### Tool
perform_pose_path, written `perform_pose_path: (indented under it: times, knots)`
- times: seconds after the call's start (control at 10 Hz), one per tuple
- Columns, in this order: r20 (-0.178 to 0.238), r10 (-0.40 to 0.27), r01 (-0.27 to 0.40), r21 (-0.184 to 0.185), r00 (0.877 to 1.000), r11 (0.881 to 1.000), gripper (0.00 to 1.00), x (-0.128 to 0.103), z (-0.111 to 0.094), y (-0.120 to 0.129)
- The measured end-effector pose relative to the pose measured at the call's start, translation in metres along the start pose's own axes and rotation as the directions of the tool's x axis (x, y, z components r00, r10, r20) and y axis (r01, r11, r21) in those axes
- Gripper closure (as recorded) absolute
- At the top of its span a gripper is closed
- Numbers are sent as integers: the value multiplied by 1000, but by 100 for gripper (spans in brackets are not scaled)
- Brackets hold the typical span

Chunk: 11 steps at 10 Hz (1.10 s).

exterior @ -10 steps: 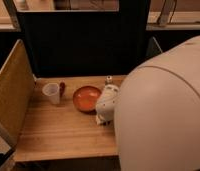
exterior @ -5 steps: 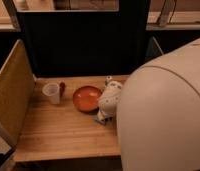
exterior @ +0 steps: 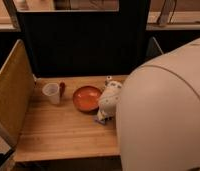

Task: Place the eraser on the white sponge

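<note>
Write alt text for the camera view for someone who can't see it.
A robot gripper reaches down to a wooden table beside an orange bowl. A clear cup stands left of the bowl; the robot's pale body fills the right side.

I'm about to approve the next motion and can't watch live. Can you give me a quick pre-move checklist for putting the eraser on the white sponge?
1. Gripper located: ok, low at the table, right of the orange bowl.
2. Eraser in view: cannot tell, no small cream block shows.
3. White sponge in view: cannot tell; it may be hidden behind the arm.
4. Bowl clear of the gripper: not ok, they are close together.
5. Clear cup out of the way: ok, far left on the wooden table.
</note>
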Motion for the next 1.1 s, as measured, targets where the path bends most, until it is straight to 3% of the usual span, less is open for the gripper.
perform_pose_path:
  times: [0.4, 0.5, 1.1]
  knots:
    - [0, 1, -1, 0, 1000, 1000, 28, 0, 0, -1]
    - [-1, 1, -1, 1, 1000, 1000, 22, 1, 1, -1]
    - [-1, 1, -1, 1, 1000, 1000, 20, 1, 0, -1]
